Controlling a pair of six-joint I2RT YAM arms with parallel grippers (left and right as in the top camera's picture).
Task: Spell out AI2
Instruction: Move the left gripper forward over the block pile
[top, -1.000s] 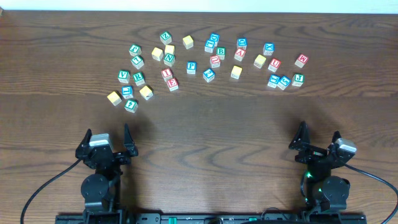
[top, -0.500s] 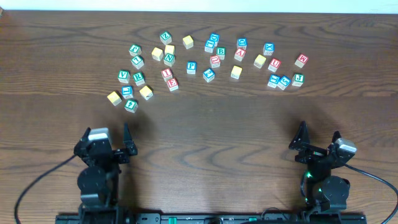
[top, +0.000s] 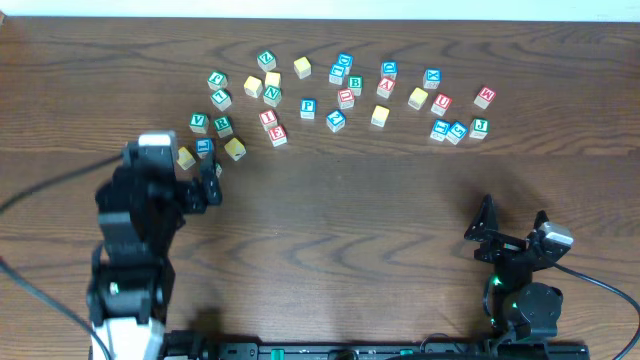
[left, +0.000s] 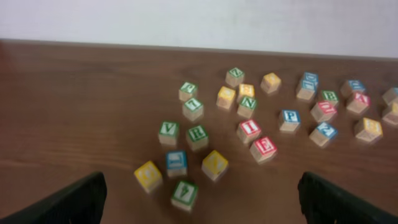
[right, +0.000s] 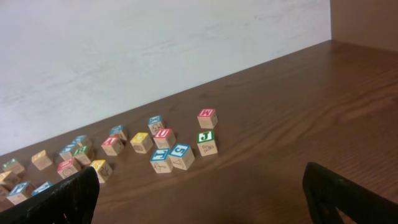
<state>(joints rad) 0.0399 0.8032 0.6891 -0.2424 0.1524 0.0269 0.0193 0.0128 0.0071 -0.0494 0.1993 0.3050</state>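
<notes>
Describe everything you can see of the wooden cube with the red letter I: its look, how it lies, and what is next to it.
The I cube is a small block of pale wood, its top face marked in red with the letter I. It sits flat on the dark wooden table, turned at a slight angle, among the left half of the scattered blocks. The red E cube lies just beside it, nearer the arms; whether their corners touch cannot be told. Nothing grips it.

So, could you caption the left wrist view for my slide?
Open left fingers frame scattered letter cubes, red I cube near centre.
</notes>
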